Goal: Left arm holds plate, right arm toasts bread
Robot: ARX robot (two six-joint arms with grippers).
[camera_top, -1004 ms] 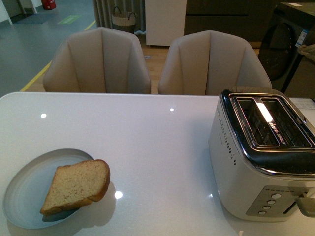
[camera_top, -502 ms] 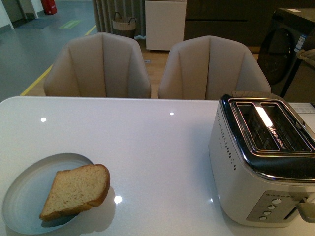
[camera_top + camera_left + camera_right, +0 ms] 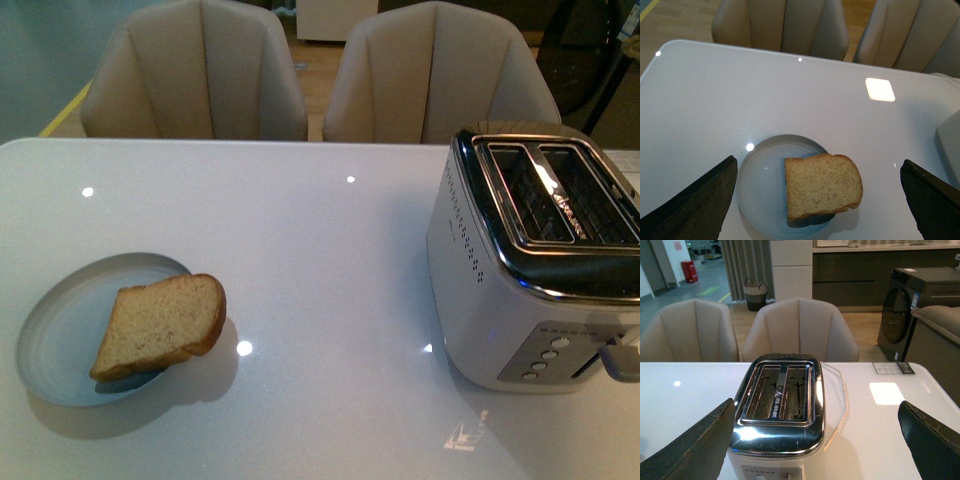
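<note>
Left hand point(image 3: 817, 162) spread wide, seemingly above bread point(image 3: 822, 185) on plate point(image 3: 762, 185).

White glossy worktop point(image 3: 320, 250) with rounded corners, small light spots reflected across it. Round pale blue-grey plate point(image 3: 55, 340) flat at near left, close to left edge. White two-slot toaster point(image 3: 470, 290) with chrome top upright at near right, button panel toward near edge. Plate and toaster well apart, bare worktop between. Small printed card point(image 3: 893, 368) flat by far edge, beyond toaster on the right.
</note>
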